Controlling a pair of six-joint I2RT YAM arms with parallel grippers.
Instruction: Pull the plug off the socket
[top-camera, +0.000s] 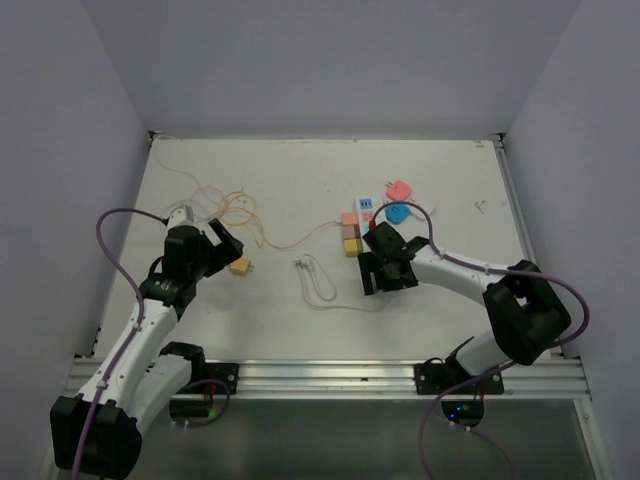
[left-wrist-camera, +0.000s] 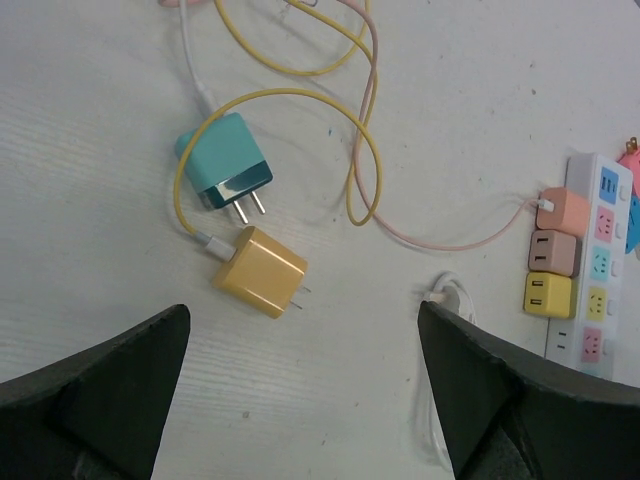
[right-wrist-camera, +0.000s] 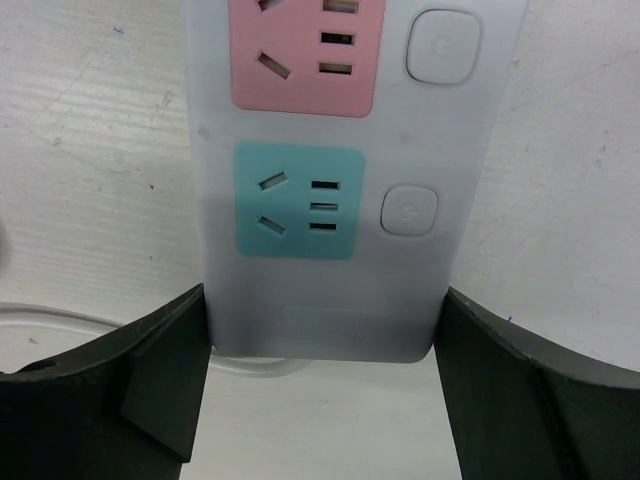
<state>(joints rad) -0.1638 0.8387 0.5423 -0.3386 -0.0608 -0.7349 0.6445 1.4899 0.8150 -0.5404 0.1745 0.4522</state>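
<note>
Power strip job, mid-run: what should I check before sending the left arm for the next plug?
1. Left gripper jaws open, empty: ok.
2. Yellow charger off the power strip, lying on the table: ok.
3. Right gripper jaws against both sides of the power strip: ok.
4. All plugs out: not ok, three cube chargers still seated.
5. Pink cable clear of the approach: cannot tell.
</note>
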